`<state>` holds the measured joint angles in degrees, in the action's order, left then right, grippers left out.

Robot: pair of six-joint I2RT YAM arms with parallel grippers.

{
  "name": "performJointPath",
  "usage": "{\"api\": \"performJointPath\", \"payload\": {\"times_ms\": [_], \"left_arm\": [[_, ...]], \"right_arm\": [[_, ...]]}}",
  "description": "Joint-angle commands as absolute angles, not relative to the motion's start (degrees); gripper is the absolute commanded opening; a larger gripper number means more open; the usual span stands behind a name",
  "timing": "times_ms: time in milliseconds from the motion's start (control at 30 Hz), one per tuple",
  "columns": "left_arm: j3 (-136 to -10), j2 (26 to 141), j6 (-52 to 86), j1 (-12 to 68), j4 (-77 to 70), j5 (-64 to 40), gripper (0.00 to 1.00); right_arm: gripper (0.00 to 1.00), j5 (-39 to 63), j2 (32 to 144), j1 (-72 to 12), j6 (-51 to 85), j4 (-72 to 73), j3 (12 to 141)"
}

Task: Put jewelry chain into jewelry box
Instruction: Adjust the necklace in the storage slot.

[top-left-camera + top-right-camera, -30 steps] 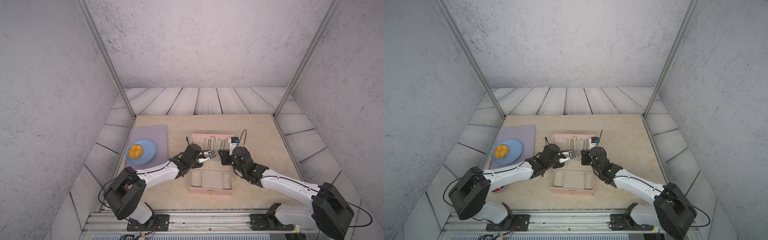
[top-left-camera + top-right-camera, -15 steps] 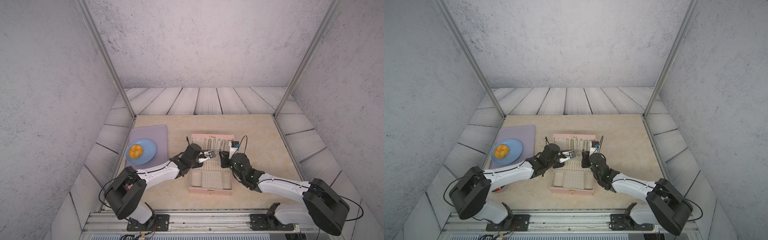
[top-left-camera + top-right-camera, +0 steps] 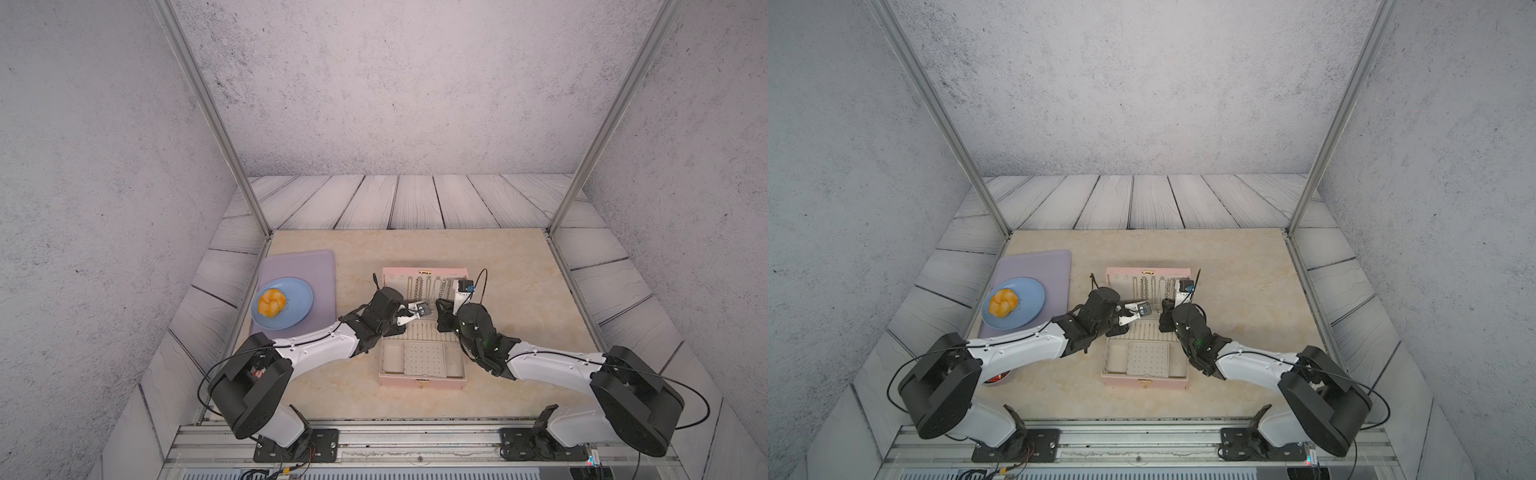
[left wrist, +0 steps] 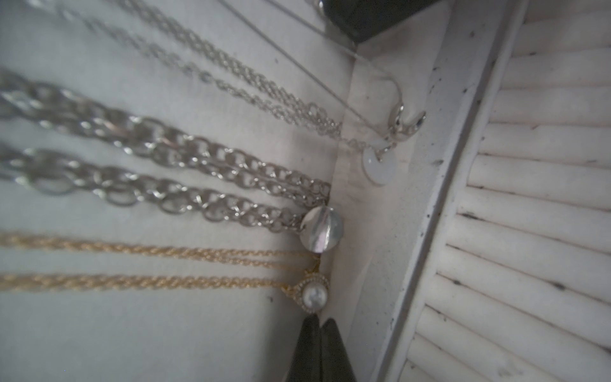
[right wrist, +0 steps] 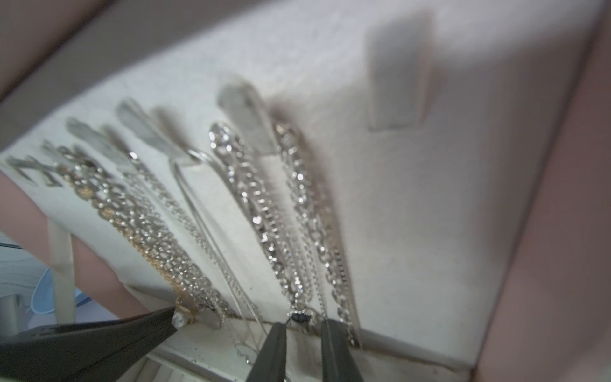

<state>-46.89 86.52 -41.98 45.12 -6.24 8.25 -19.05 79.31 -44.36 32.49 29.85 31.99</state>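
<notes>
Well, on the left the left gripper (image 4: 319,325) is pinched nearly shut, its tips just beside the pearl pendant (image 4: 312,296) of a gold chain (image 4: 148,281). A nudge there could knock that loose. The jewelry chain (image 5: 256,218) already hangs from a hook (image 5: 244,112) against the lining of the open jewelry box (image 3: 422,384). Further right, the right gripper (image 5: 305,344) stands slightly apart astride its lower end, pinching nothing I can see. Closing or pulling away carelessly could snag the thinner chain (image 5: 187,231) beside it, or drag the jewelry chain off.
</notes>
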Motion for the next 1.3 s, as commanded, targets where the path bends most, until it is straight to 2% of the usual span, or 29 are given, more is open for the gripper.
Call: {"api": "performJointPath", "payload": {"times_ms": [0,567,1000,1267], "left_arm": [[-47.5,86.9,-41.4,45.1,-6.5,8.5,0.0],[-47.5,86.7,-41.4,45.0,-6.5,8.7,0.0],[-47.3,86.3,-41.5,45.1,-6.5,8.7,0.0],[-47.3,86.3,-41.2,45.0,-6.7,8.5,0.0]], "right_arm": [[0.24,-22.1,80.1,-44.3,32.2,30.2,33.6],[0.29,-25.9,80.4,-44.3,34.4,25.6,35.1],[0.33,-26.1,83.6,-44.3,33.6,27.4,36.6],[0.21,-26.8,85.3,-44.3,31.9,32.2,37.0]]}}
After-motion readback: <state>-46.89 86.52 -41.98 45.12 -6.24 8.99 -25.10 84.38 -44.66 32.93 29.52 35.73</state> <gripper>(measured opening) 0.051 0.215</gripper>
